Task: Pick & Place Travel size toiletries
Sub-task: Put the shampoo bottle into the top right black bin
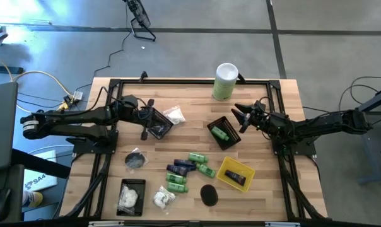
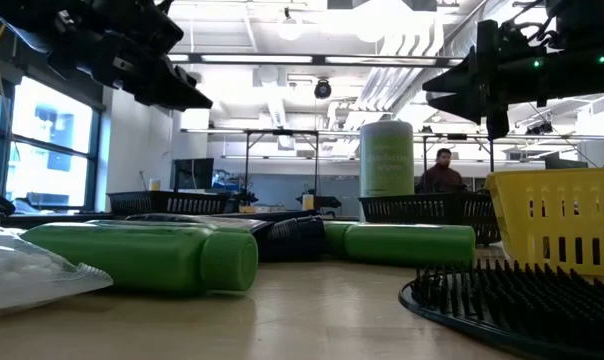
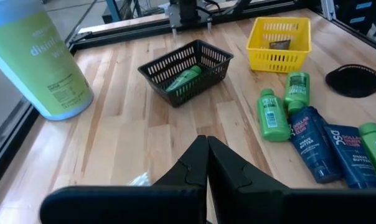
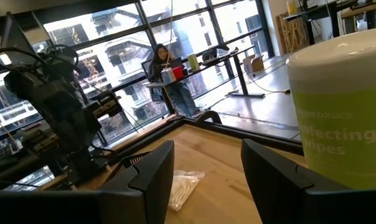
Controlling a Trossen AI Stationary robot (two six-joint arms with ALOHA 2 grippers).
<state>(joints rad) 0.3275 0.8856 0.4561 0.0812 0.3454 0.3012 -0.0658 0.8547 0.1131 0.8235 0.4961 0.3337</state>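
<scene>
A green bottle [image 2: 147,255] lies closest in the low view, on its side on the surface [image 1: 266,151], beside a white packet [image 2: 22,275]. More green bottles [image 1: 198,157] and navy tubes [image 1: 181,166] cluster mid-surface; one green bottle [image 1: 219,133] sits in a black basket [image 1: 231,140]. The left end effector [image 1: 146,118] hangs above another black basket [image 1: 167,129], fingers pressed together, holding nothing. The right end effector [image 1: 243,115] hovers beside the first basket, fingers spread and empty.
</scene>
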